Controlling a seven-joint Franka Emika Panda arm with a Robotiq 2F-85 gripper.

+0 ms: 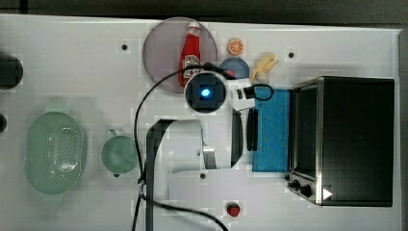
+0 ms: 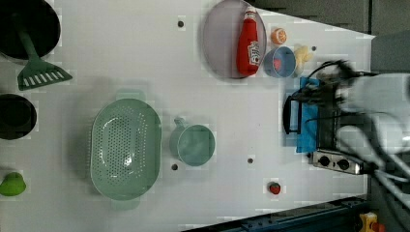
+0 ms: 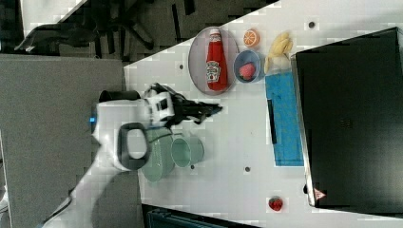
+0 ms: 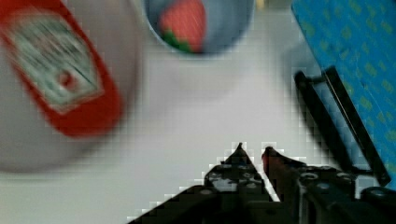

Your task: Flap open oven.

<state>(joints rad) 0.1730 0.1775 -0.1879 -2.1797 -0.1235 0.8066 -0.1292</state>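
Judging from the pictures, the oven at the top view's right edge of the table already has its blue glass door folded down flat, with the dark handle at the door's free edge, toward the top view's left. The task therefore appears essentially complete; the step in hand is probably a clean retreat.

The gripper holds nothing; its fingertips stand nearly together with only a narrow gap between them. In the wrist view it hangs above bare table, near the handle but not touching it.

To finish well:
- Lift the arm straight away from the door so that nothing catches the handle and swings the door back up.
- Keep clear of the ketchup bottle on its plate and of the small blue bowl holding a strawberry, both near the gripper.
- Confirm that the door rests fully down before withdrawing.
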